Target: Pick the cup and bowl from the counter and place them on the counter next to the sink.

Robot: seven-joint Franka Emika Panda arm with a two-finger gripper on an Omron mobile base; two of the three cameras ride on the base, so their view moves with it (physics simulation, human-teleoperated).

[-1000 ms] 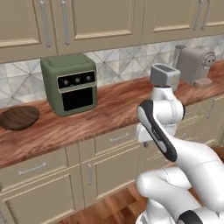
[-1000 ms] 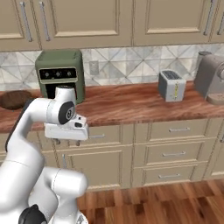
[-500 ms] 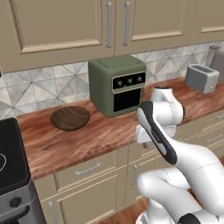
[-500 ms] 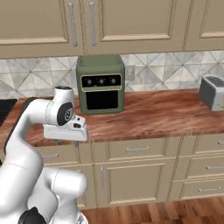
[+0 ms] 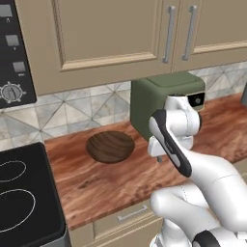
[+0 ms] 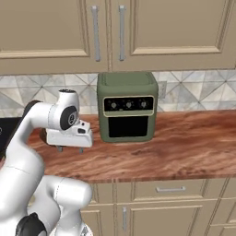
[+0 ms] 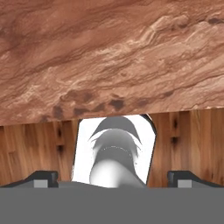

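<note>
A shallow, round, dark wooden bowl (image 5: 110, 146) rests on the reddish-brown counter (image 5: 120, 185), just left of my hand. My gripper (image 5: 158, 157) hangs a little above the counter's front part, pointing down, right of the bowl. From the right base view the gripper (image 6: 69, 149) is left of the green oven, over the counter (image 6: 184, 147). In the hand view the fingertips (image 7: 41, 177) stand far apart with nothing between them, over the counter's front edge (image 7: 109, 52). The cup and the sink are out of view.
A green countertop oven (image 5: 164, 103) (image 6: 126, 110) stands at the back, close behind my arm. A black stovetop (image 5: 24, 193) lies at the left, with a control panel (image 5: 12, 53) above it. Beige wall cabinets (image 6: 115, 32) overhang the counter, and drawers (image 6: 170, 189) sit below it.
The whole picture has shifted: the base has driven left along the counter, so oven and bowl slid right, the toaster left view and the stovetop came closer. The arm's pose is unchanged.
</note>
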